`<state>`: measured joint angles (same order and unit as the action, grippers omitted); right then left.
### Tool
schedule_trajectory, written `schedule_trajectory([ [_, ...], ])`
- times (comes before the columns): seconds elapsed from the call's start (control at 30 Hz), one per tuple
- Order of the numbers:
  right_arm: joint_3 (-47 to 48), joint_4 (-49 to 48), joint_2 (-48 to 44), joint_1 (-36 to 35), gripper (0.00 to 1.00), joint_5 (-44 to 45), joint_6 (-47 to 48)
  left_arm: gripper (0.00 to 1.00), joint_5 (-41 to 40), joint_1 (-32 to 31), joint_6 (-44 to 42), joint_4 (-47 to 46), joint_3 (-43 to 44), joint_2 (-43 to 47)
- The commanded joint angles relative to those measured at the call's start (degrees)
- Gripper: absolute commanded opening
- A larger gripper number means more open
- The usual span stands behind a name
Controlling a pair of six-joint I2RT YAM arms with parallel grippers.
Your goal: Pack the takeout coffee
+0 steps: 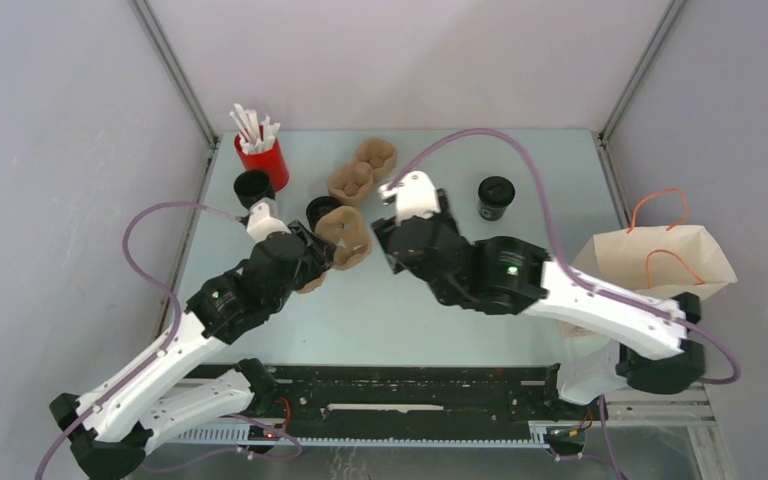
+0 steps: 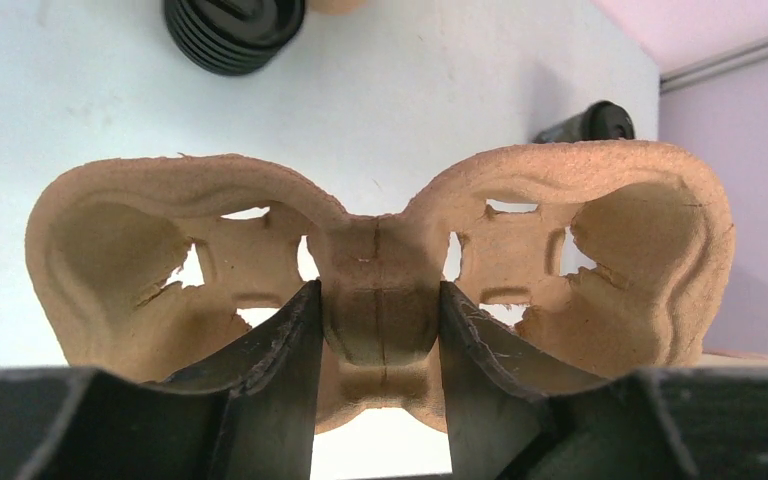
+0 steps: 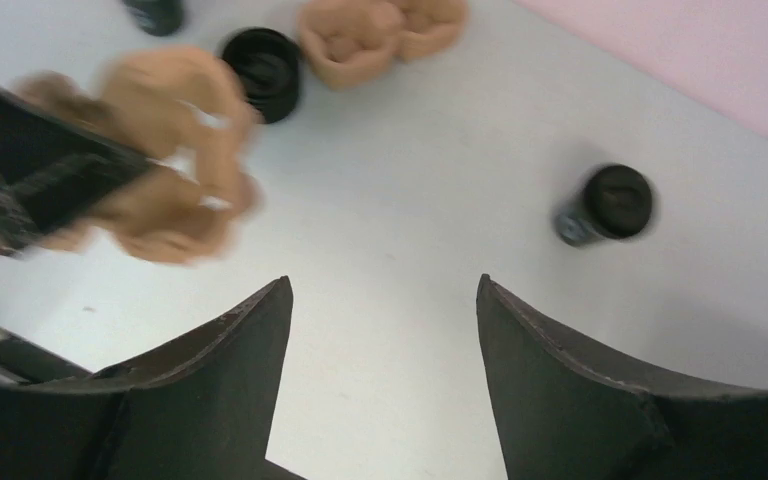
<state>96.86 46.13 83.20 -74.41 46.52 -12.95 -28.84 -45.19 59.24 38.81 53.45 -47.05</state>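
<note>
Top external: pale table (image 1: 380,325), grey walls (image 1: 50,120)

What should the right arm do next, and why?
Probably swing the right gripper toward the coffee: its jaws are open and empty, the coffee sits untouched, and the left gripper clamps the carrier by its middle.

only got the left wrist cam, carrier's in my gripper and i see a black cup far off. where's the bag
Observer: The brown paper bag stands at the far right, beside the right arm, well away from the carrier.
Operator: is the right gripper holding anything
Observer: No, the right gripper is open and empty above the table.
Operator: what else is on my side
Observer: A red cup of white sticks stands at the far left corner.
</note>
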Motion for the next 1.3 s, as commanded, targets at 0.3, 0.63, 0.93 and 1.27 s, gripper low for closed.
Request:
schedule_trajectory([
  [0.3, -6.9, 31.0, -29.4, 51.0, 0.82, -9.3, -13.8, 0.38, -13.4, 0.2, -16.3, 2.0, -0.4, 11.0],
  [0.63, -14.3, 17.0, -26.6, 93.2, 0.75, -27.5, -18.9, 0.38, -13.5, 0.2, -20.0, 2.4, -0.1, 14.2],
  [0.93, -9.1, 20.0, -29.6, 90.7, 0.85, -26.2, -12.9, 0.39, -12.5, 0.2, -21.3, 0.4, -1.9, 15.9],
  [1.27, -16.1, 17.0, -35.3, 96.7, 0.84, -29.9, -21.9, 0.4, -11.1, 0.2, -22.6, -0.2, -2.2, 17.2],
])
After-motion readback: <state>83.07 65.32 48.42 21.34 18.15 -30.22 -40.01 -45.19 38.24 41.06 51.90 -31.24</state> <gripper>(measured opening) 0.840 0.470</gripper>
